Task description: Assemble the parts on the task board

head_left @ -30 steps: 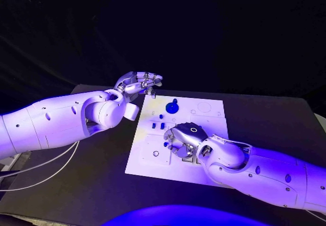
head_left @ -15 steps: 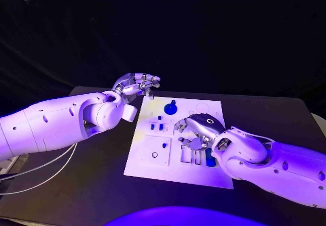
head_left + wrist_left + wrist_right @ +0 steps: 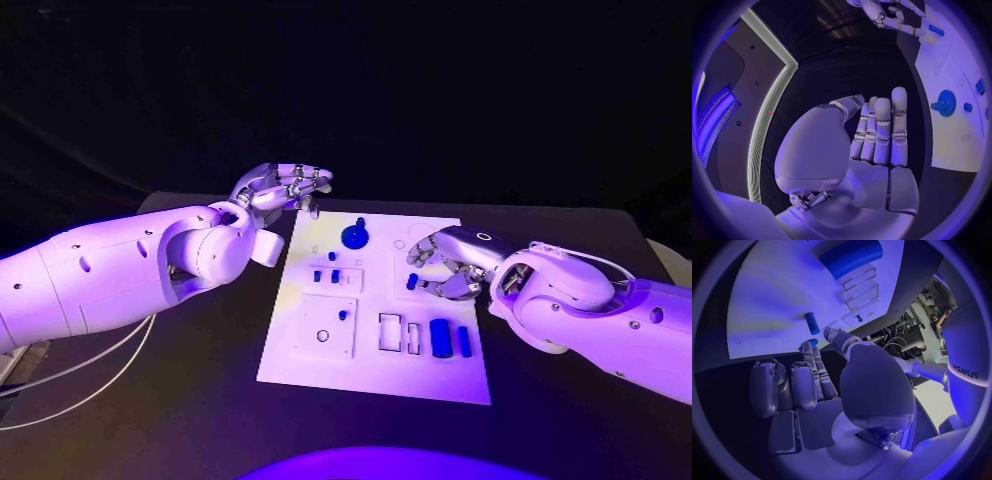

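- The bench (image 3: 173, 400) is black, and the white task board (image 3: 378, 370) lies on its middle, its long sides running from near to far.
- Nearest on the board, toward its right side, two blue bar-shaped parts (image 3: 440, 337) stand side by side, just right of two outlined slots (image 3: 389, 332).
- Left of those slots sits a raised square plate (image 3: 329, 325) with a small ring marked on it.
- Farther along, on the board's left half, a cluster of small blue pegs (image 3: 326, 275) stands in a block.
- My right hand (image 3: 450, 262) hovers over the right side of the board, at about the middle of its length; my fingers (image 3: 811, 372) are curled, with a small blue part (image 3: 411, 283) just at their tips.
- I cannot tell whether those fingers hold that part or only hang beside it; my right wrist view shows a short blue cylinder (image 3: 812, 323) lying on the board just beyond the fingertips.
- Toward the far end, a round blue gear (image 3: 355, 236) sits on the board; in my left wrist view it shows as a toothed disc (image 3: 946, 103).
- My left hand (image 3: 289, 184) hangs off the board's far left corner, above the bench; its fingers (image 3: 882, 131) lie straight and close together, holding nothing.
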Motion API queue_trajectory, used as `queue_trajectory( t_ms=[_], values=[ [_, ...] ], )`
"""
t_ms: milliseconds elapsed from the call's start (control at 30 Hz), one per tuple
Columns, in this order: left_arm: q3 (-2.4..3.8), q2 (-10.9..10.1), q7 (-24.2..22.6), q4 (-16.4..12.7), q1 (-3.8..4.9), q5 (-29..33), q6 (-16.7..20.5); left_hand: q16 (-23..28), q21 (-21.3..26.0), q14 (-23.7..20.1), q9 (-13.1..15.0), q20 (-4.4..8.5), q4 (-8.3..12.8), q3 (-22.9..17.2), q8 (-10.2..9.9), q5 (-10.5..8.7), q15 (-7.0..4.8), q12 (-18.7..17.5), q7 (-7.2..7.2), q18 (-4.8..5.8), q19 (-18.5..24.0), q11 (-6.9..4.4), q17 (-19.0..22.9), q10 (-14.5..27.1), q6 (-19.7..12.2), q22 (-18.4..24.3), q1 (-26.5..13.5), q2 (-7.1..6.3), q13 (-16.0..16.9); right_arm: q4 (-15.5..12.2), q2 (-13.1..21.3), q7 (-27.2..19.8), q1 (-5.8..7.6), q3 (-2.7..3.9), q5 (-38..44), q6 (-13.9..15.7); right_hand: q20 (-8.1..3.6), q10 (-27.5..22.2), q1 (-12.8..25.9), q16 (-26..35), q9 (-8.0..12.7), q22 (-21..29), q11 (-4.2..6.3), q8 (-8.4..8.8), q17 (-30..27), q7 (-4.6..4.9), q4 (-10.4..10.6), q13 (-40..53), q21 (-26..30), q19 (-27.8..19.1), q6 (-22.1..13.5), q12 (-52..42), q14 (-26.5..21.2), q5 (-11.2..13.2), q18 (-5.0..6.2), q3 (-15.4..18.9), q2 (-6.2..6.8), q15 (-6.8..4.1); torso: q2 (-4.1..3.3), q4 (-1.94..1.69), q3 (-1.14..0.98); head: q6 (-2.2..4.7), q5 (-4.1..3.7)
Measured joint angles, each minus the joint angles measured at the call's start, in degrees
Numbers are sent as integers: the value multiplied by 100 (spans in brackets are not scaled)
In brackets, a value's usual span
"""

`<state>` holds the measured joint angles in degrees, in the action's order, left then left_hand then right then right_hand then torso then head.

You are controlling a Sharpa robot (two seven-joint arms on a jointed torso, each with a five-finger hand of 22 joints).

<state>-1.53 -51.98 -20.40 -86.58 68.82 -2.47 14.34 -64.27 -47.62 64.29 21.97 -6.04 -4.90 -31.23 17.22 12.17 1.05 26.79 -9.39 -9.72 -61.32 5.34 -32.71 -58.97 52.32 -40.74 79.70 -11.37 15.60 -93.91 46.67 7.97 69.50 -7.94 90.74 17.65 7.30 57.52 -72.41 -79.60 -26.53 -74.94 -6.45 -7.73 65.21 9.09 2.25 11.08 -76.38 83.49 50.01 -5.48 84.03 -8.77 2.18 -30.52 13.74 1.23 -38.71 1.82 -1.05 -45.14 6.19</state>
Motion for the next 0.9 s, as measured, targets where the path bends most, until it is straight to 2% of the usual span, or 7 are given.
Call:
queue_trajectory(
  t_ms=[167, 433, 633, 900],
  values=[
    [0, 2, -3, 3, 0, -1, -4, 0, 0, 0, 0, 0, 0, 0, 0, 0, 0, 0, 0, 0, 0, 0, 0, 0, 0, 0, 0, 0, 0, 82, -78, -65, 9, -8, 44, -217, 0, 0, 0, 0, 0, 0, 0, 0, 0, -8, -12, -1, 0, 0, -8, 0, 0, 0, 0, 19, 0, 0, -3, -16, -4, -4, -12],
    [-2, 0, -4, 7, 0, -2, -6, 0, -1, 0, 0, 0, 0, 0, 0, 0, 0, 0, 0, 0, 0, 0, 0, 0, 0, 0, 0, 0, -1, 186, -187, -79, 2, -28, 161, -449, -5, 129, -165, 34, -15, 1, 41, -21, -66, -23, -12, -1, -56, 5, 30, -151, 0, -23, 0, 19, -165, 0, -4, -20, 6, -1, -20],
    [-2, 1, -4, 7, 0, -2, -8, 0, -1, 0, 0, 0, 0, 0, 0, 0, 0, 0, 0, 0, 0, 0, -1, 0, 0, -1, 0, 0, -1, 270, -269, -40, -7, -36, 233, -514, -23, 279, -266, 35, -39, 1, 73, -110, -66, -18, -3, -37, -123, 23, 189, -229, 0, 72, 0, -151, -266, 0, -4, -19, 10, -5, -18],
    [-2, 1, -3, 8, -1, -2, -10, 0, -1, 0, 0, 0, 0, 0, 0, 0, 0, 0, 0, 0, 0, 0, -1, 0, 0, -1, 0, 0, -1, 410, -362, 39, -26, -53, 350, -555, -23, 278, -294, 35, -58, 2, 72, -153, -66, -21, -5, -69, -144, 22, 274, -238, 0, 71, 0, -230, -294, -1, -3, -20, 7, -15, -24]
  ],
)
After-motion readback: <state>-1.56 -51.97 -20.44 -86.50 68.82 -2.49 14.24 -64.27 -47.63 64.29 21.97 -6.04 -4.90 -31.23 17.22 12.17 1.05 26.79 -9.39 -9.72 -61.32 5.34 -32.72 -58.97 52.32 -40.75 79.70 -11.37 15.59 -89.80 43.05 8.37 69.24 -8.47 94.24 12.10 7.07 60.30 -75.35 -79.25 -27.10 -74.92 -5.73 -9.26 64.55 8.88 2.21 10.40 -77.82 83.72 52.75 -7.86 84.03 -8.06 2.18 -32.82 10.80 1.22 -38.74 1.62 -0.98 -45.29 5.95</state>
